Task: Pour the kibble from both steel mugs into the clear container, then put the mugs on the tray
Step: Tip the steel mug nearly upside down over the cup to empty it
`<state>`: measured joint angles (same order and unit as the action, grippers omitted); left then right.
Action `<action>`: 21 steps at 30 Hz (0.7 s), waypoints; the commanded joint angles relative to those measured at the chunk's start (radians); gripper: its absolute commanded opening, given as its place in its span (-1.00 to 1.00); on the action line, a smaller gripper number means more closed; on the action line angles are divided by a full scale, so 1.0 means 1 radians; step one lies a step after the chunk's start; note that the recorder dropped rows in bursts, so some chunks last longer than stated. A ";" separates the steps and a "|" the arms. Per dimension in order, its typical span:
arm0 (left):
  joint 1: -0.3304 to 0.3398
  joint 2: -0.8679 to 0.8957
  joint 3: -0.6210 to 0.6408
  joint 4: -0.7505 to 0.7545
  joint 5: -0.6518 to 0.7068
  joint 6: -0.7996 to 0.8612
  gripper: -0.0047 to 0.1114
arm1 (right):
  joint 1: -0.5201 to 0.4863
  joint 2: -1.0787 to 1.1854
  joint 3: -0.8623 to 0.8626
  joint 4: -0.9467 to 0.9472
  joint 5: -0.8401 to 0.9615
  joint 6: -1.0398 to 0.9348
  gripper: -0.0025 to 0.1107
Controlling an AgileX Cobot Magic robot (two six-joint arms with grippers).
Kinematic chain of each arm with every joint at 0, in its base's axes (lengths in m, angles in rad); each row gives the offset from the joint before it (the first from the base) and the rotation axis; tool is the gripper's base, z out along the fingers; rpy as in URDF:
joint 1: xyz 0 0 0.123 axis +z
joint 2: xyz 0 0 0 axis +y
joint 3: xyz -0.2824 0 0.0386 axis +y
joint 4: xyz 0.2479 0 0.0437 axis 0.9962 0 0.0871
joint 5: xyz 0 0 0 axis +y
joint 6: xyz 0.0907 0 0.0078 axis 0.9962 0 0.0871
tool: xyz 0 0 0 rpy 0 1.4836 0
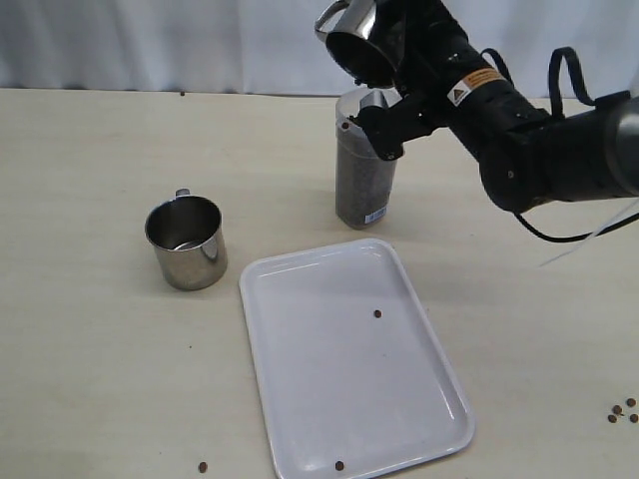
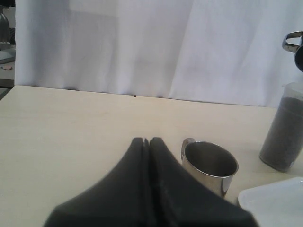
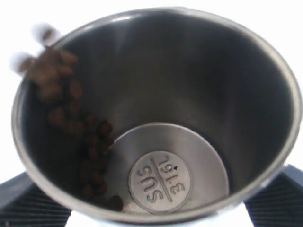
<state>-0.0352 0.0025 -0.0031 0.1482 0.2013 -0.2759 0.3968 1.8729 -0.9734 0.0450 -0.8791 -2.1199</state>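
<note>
My right gripper [image 1: 374, 75] is shut on a steel mug [image 1: 357, 40], tipped steeply above the clear container [image 1: 364, 165]. The right wrist view looks into that mug [image 3: 156, 118]: kibble [image 3: 71, 118] slides along its wall toward the rim. The container [image 2: 284, 127] stands mostly full of kibble behind the white tray [image 1: 349, 359]. The second steel mug [image 1: 186, 241] stands upright on the table, left of the tray, and looks empty [image 2: 210, 165]. My left gripper [image 2: 147, 141] is shut with nothing in it, well above the table and away from that mug.
Stray kibble lies on the tray [image 1: 377, 313], near its front rim [image 1: 339, 465], on the table in front [image 1: 203, 466] and at the far right [image 1: 624, 411]. A white curtain backs the table.
</note>
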 commanded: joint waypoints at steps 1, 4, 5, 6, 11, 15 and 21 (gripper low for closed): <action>-0.001 -0.002 0.003 -0.001 -0.004 -0.005 -0.92 | -0.003 -0.003 0.002 0.003 -0.037 0.001 -0.87; -0.001 -0.002 0.003 -0.001 -0.004 -0.005 -0.92 | -0.003 -0.003 0.002 -0.037 -0.039 0.001 -0.87; -0.001 -0.002 0.003 -0.001 -0.004 -0.005 -0.92 | -0.003 -0.003 0.002 -0.039 -0.039 0.001 -0.87; -0.001 -0.002 0.003 -0.001 -0.004 -0.005 -0.92 | -0.003 -0.003 0.002 -0.055 -0.030 0.001 -0.87; -0.001 -0.002 0.003 -0.001 -0.004 -0.005 -0.92 | -0.003 -0.003 -0.001 -0.075 -0.008 0.001 -0.87; -0.001 -0.002 0.003 -0.001 -0.004 -0.005 -0.92 | -0.003 -0.005 -0.003 -0.085 -0.006 0.001 -0.87; -0.001 -0.002 0.003 -0.001 -0.004 -0.005 -0.92 | -0.037 -0.006 -0.003 -0.053 0.014 0.001 -0.87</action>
<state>-0.0352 0.0025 -0.0031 0.1482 0.2013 -0.2759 0.3814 1.8729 -0.9734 -0.0288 -0.8631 -2.1199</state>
